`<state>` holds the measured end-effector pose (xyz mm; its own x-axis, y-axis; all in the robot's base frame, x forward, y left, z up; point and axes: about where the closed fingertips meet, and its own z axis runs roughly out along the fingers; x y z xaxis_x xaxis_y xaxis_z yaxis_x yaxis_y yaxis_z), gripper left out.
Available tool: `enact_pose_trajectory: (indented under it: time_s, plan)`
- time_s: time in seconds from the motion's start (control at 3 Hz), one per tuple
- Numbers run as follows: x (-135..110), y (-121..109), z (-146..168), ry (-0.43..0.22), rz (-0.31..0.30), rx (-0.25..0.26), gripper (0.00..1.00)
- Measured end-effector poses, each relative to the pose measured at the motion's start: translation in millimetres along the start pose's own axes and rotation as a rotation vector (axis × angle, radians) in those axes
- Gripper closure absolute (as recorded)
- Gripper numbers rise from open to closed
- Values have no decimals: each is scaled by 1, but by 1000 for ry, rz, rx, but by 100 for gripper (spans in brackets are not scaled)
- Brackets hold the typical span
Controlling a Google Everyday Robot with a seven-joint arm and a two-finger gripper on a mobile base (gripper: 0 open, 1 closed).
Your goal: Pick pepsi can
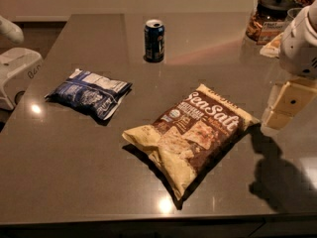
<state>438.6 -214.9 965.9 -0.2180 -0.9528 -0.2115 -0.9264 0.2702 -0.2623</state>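
The pepsi can (pixel 154 40) is small, dark blue with a silver top, and stands upright at the far middle of the dark table (pixel 74 182). My gripper (pixel 286 103) hangs at the right edge of the view, above the table and just right of the Sea Salt chip bag (pixel 193 133). It is far to the right of the can and nearer the camera. It holds nothing that I can see.
A flat blue-and-white snack bag (pixel 89 93) lies at the left. A black-lidded glass jar (pixel 270 19) stands at the far right. A white object (pixel 15 73) sits off the table's left edge. The table's front edge runs along the bottom.
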Motion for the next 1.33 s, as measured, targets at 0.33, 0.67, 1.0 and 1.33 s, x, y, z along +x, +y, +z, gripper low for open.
enact_pose_trajectory:
  time_s: [0.33,0.67,1.0,1.33]
  plan:
    - [0,0,0,0,0,0,0]
    - [0,0,0,0,0,0,0]
    - [0,0,0,0,0,0,0]
    - [0,0,0,0,0,0,0]
